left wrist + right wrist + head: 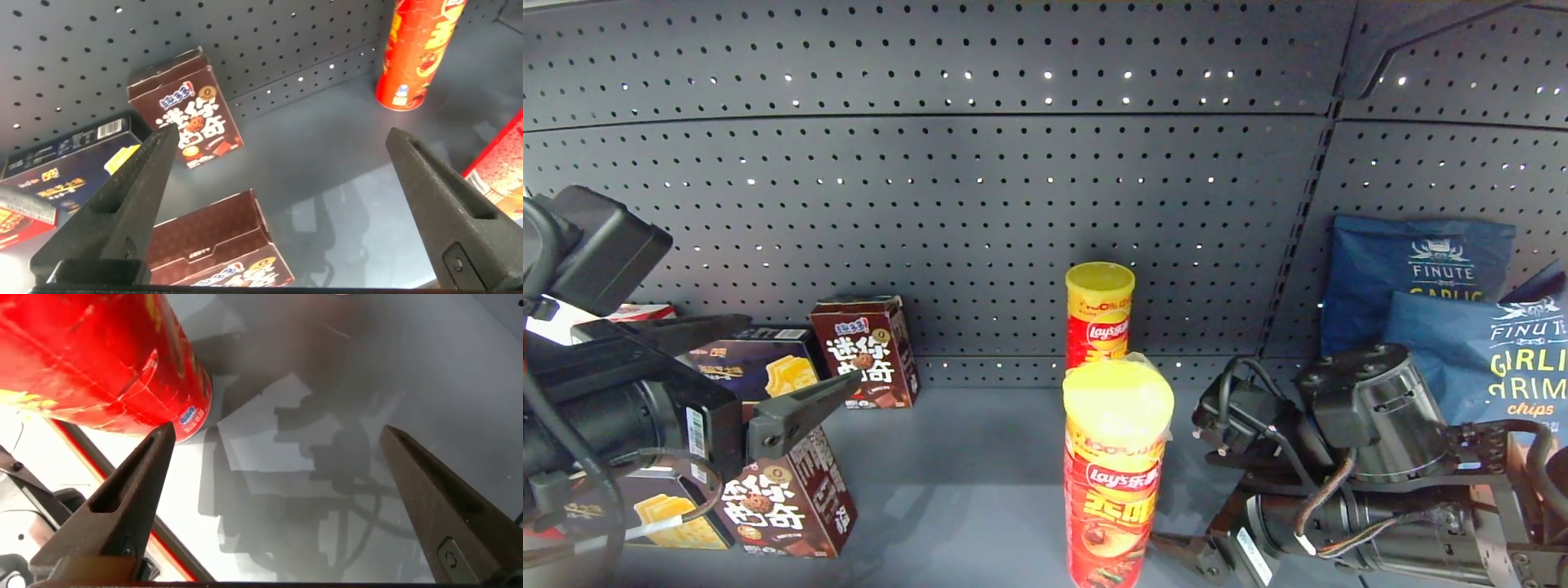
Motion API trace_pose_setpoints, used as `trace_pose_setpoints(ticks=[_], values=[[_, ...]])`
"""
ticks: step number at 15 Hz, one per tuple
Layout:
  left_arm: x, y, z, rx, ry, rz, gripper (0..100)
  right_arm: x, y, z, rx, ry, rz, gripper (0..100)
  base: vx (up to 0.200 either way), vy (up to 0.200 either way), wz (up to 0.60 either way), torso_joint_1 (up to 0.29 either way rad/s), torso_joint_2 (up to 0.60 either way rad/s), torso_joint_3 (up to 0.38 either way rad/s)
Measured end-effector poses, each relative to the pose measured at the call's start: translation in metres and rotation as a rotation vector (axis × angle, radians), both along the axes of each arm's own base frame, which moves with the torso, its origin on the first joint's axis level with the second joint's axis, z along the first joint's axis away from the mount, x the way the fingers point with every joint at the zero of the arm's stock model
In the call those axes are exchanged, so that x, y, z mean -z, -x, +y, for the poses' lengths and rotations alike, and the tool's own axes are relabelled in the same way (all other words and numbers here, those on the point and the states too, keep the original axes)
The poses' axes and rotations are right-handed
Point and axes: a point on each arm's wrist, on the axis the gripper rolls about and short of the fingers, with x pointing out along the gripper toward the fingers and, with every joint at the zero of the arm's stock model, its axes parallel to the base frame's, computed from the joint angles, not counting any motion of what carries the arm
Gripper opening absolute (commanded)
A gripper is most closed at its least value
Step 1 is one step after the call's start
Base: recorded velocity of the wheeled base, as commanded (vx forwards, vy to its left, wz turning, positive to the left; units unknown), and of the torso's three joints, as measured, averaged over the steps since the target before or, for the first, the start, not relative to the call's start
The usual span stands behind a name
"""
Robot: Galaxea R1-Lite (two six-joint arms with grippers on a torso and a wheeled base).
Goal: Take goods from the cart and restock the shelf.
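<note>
Two red chip cans with yellow lids stand on the grey shelf [980,490], one in front [1117,474] and one behind it [1099,314] by the pegboard. My right gripper [278,433] is open low over the shelf, just right of the front can [106,359], which stands outside its fingers. At the left, my left gripper [802,351] hangs open and holds nothing, above a brown cookie box [792,498] near the shelf front. In the left wrist view that gripper [282,139] frames this box [221,253], and a second brown box [192,106] stands farther back.
Dark boxes with a yellow biscuit picture [760,363] [670,514] sit at the far left. Two blue chip bags [1413,269] [1494,359] lean at the right behind the right arm. A bare stretch of shelf lies between the brown boxes and the cans.
</note>
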Motion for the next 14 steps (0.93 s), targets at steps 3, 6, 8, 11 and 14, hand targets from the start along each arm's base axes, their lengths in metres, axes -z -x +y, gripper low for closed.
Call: trace_pose_setpoints(ticks=[3, 6, 8, 11, 14], values=[[0.0, 0.0, 0.001, -0.003, -0.001, 0.0, 100, 0.001, 0.001, 0.0, -0.001, 0.002, 0.002, 100, 0.0, 0.0, 0.0, 0.0, 0.0, 0.0], [0.002, 0.001, 0.001, -0.004, -0.003, 0.004, 100, 0.001, 0.006, -0.008, 0.009, 0.004, 0.004, 100, 0.0, 0.0, 0.0, 0.0, 0.0, 0.0], [0.004, 0.003, 0.003, -0.007, 0.0, 0.007, 100, -0.005, 0.015, -0.023, 0.046, -0.025, -0.009, 100, 0.0, 0.0, 0.0, 0.0, 0.0, 0.0], [0.008, 0.011, 0.01, -0.027, 0.01, -0.01, 100, -0.028, 0.033, -0.062, 0.183, -0.125, -0.09, 100, 0.0, 0.0, 0.0, 0.0, 0.0, 0.0], [0.018, 0.025, 0.026, -0.084, 0.032, -0.053, 100, -0.05, 0.056, -0.116, 0.404, -0.232, -0.23, 100, 0.0, 0.0, 0.0, 0.0, 0.0, 0.0]])
